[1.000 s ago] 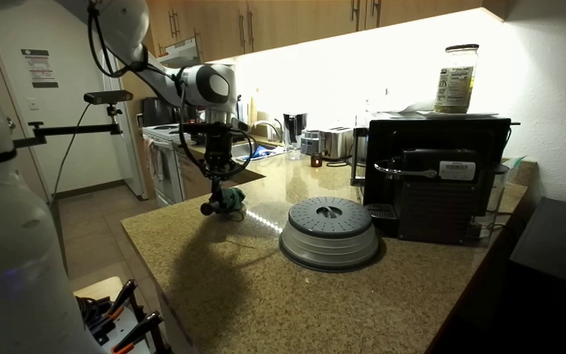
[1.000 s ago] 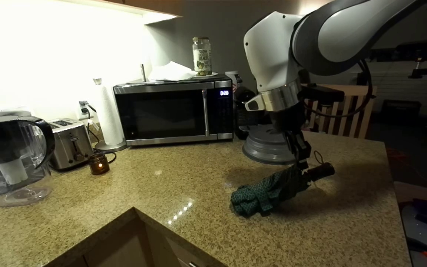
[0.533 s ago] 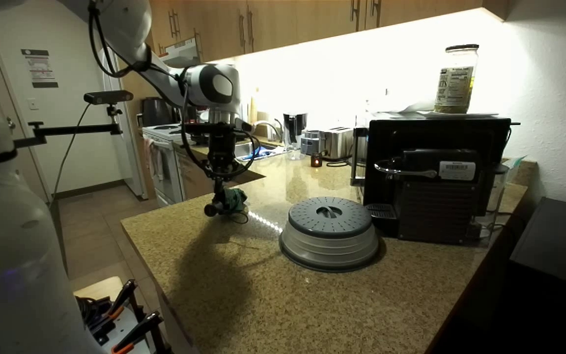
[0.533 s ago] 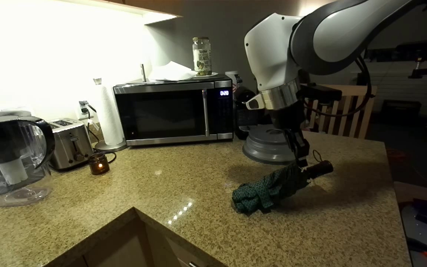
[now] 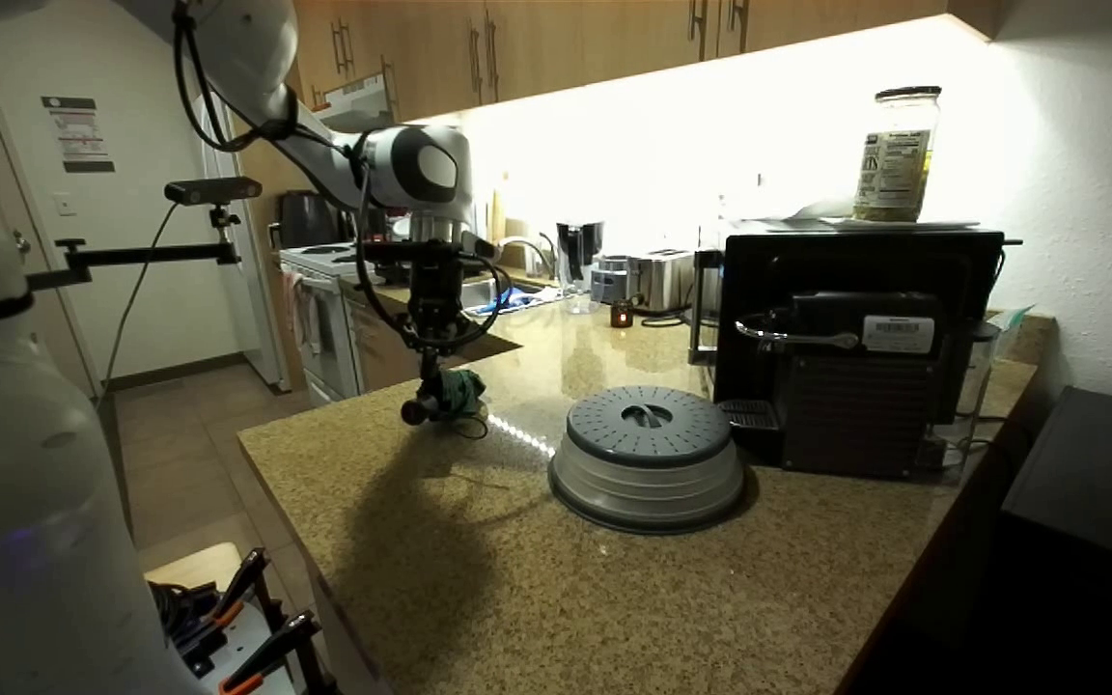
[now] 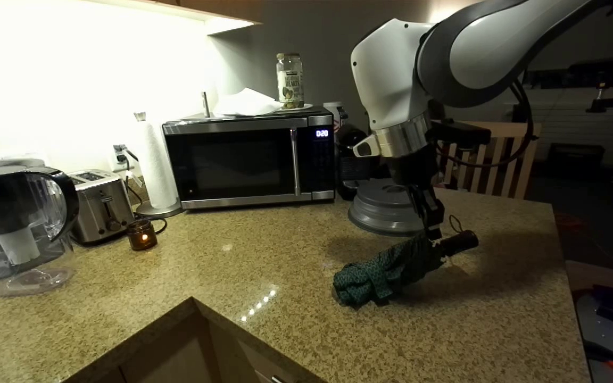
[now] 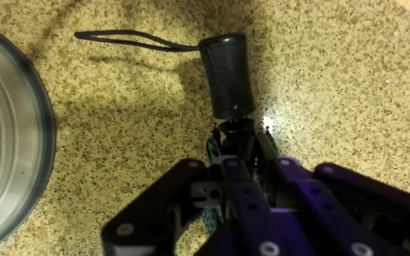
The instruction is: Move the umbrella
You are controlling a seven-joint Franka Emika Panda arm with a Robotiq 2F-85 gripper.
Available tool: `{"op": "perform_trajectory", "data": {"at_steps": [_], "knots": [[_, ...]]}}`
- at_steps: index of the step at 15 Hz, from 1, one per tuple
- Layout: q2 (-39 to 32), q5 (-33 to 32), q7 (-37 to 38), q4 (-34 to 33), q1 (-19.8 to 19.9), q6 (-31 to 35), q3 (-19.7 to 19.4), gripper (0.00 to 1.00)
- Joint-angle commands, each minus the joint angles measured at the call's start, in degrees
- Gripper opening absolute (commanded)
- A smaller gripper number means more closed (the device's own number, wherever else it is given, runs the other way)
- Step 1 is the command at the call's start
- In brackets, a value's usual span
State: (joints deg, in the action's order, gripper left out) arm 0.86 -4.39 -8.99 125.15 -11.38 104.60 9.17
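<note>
Pinching between both jaws of the gripper the umbrella, close to its handle; holding it near the cover, but apart, with strap directed toward the cover.

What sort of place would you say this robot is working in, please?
Most likely a home kitchen: a microwave and a toaster stand on the counter, with a stove in the background.

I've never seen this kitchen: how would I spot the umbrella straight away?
In an exterior view, find the microwave on the counter, then the grey domed cover to its right. Nearer the camera, the robot's gripper holds the umbrella. Unlike that round grey cover, it is long, furled and dark green-patterned, with a black handle.
</note>
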Motion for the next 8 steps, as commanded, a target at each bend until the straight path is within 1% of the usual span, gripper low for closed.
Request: {"op": "perform_trajectory", "data": {"at_steps": [1,5,6,7,8], "knots": [[0.0,0.0,0.0,-0.1,0.4,-0.1,0.4,0.06],[0.0,0.0,0.0,-0.1,0.4,-0.1,0.4,0.06],[0.0,0.0,0.0,-0.1,0.4,-0.1,0.4,0.31],[0.0,0.2,0.4,0.1,0.1,0.2,0.7,0.32],[0.2,0.8,0.6,0.3,-0.4,0.5,1.3,0.37]]}}
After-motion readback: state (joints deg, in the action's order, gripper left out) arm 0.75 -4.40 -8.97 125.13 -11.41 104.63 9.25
